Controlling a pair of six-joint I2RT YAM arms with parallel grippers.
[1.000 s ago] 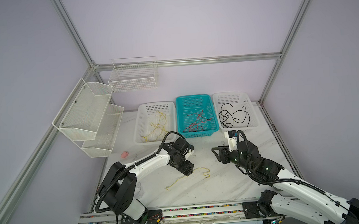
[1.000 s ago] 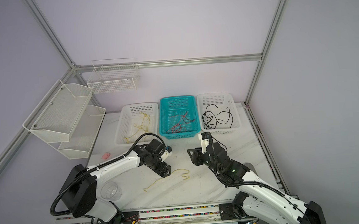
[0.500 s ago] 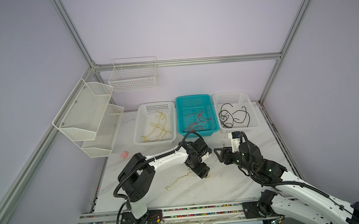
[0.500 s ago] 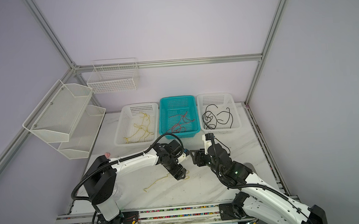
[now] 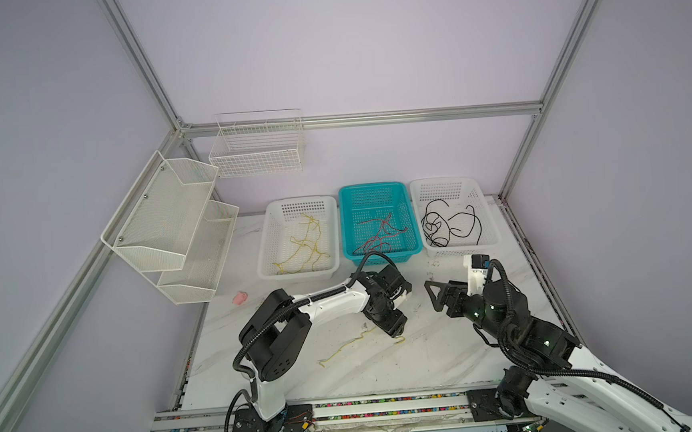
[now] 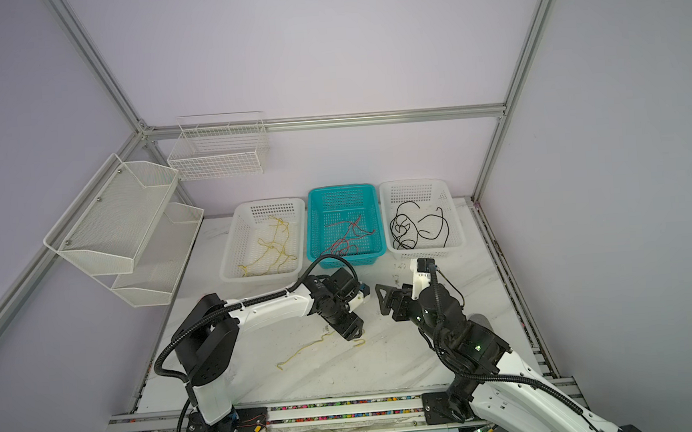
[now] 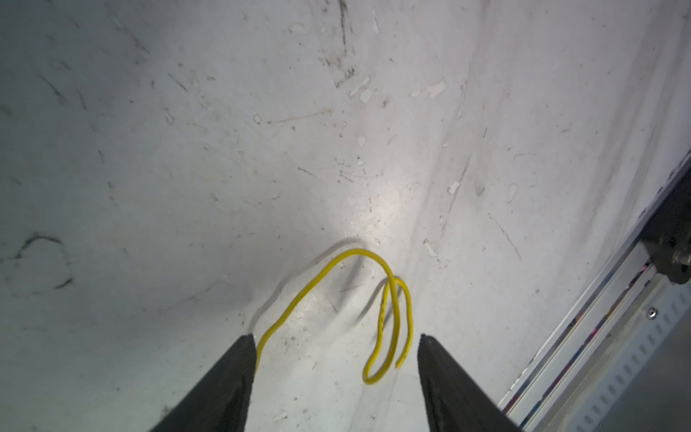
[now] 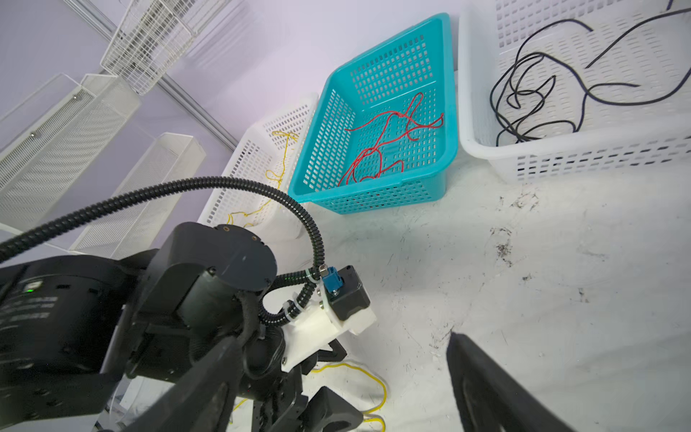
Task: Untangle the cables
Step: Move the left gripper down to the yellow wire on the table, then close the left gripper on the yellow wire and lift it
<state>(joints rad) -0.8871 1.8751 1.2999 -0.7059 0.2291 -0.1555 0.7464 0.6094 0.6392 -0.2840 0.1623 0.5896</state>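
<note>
A loose yellow cable [image 5: 357, 343] [image 6: 316, 348] lies on the white table in both top views. Its curled right end [image 7: 389, 299] sits between the fingers of my left gripper [image 7: 336, 336], which is open and low over the table [image 5: 398, 330]. The cable runs past one fingertip [image 7: 246, 344]. To the right, my right gripper [image 5: 433, 296] [image 8: 342, 340] hovers wide open, empty and pointing at the left wrist. More yellow cables [image 5: 300, 245], red cables [image 5: 379, 235] and black cables [image 5: 449, 224] lie in three baskets at the back.
The white basket [image 5: 263, 252], teal basket [image 5: 347, 225] and second white basket [image 5: 488, 215] stand in a row by the back wall. A mesh shelf [image 5: 170, 225] and a wire basket [image 5: 258, 148] hang at left. A small pink object [image 5: 239, 297] lies near the left edge. Metal rails [image 5: 391, 405] run along the front.
My left arm has swung right along the yellow cable to its curled right end, and its jaws have narrowed a little. My right gripper's jaws have opened wider, moving a little to the right.
</note>
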